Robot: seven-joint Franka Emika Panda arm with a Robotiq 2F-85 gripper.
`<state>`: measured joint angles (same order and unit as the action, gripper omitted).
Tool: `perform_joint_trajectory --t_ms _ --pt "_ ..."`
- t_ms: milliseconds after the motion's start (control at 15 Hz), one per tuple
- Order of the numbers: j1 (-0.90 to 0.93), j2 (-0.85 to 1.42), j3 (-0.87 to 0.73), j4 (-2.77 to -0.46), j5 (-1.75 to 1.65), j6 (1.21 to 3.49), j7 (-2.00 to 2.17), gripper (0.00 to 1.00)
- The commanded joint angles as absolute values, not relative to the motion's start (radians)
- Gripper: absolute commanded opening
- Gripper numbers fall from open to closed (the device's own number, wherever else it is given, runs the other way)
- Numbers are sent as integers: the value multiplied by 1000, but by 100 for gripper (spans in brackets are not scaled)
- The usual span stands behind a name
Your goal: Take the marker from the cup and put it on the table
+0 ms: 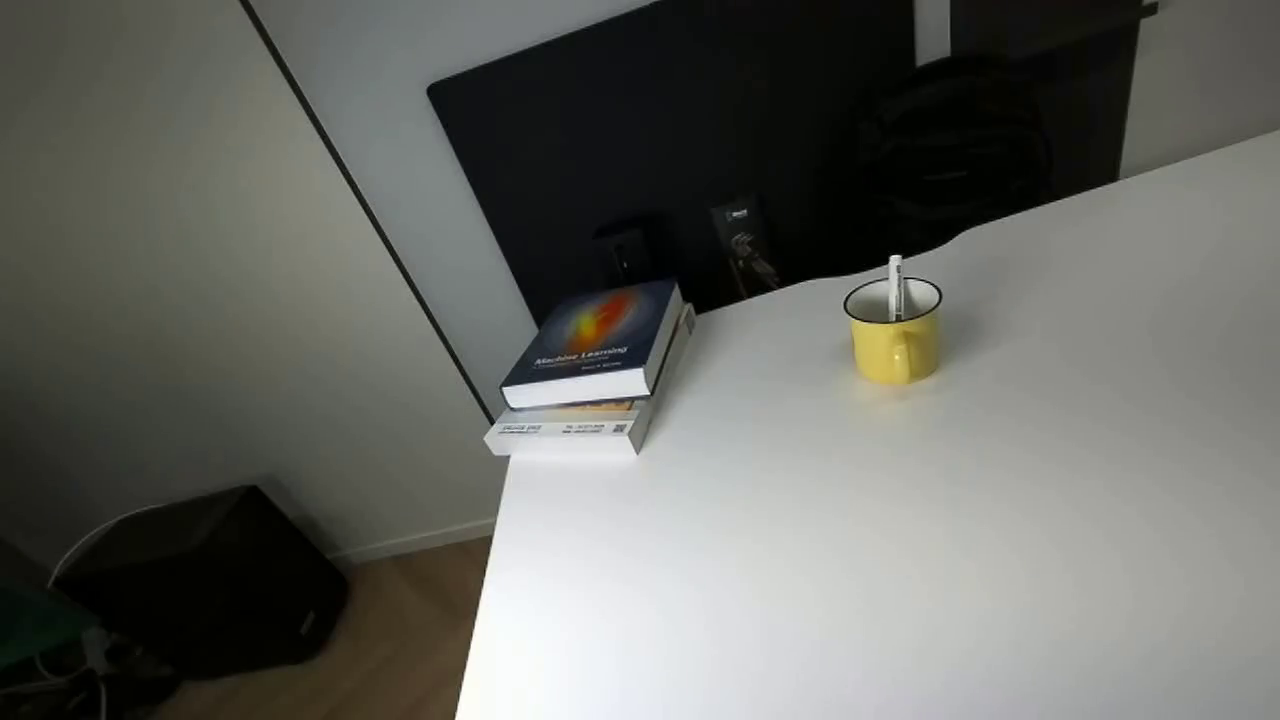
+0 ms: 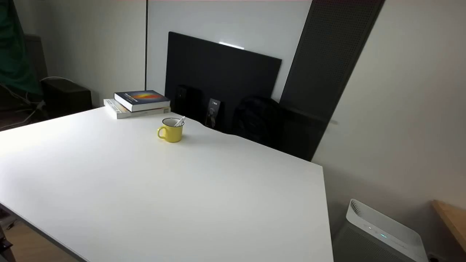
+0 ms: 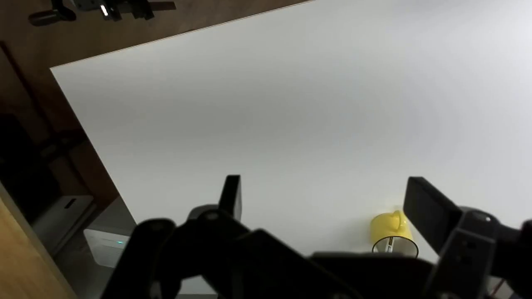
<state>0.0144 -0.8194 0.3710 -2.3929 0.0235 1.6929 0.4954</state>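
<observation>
Gripper (image 3: 325, 194) facing table (image 3: 291, 104), jaws parted wide (marker (image 1: 895, 287) leaning in yellow cup (image 1: 873, 350)).

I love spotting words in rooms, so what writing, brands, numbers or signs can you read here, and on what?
"Machine Learning": on the top book; smaller print beneath is too small to read surely.
Lower book: print and a square code, too small to read.
Box: white print, too blurred.
Marker: dark print, too small.
Black case: pale mark, too blurred.
Appliance: lit marks, too small.
</observation>
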Motion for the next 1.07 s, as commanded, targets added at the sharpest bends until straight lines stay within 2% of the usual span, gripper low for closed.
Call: perform_joint_trajectory --t_ms 0,533,1000 --pt "27 -815 363 -2390 16 1691 503 100" --pt "27 -815 363 -2390 16 1691 503 100" --pt "2 -777 252 -2433 22 1757 438 100"
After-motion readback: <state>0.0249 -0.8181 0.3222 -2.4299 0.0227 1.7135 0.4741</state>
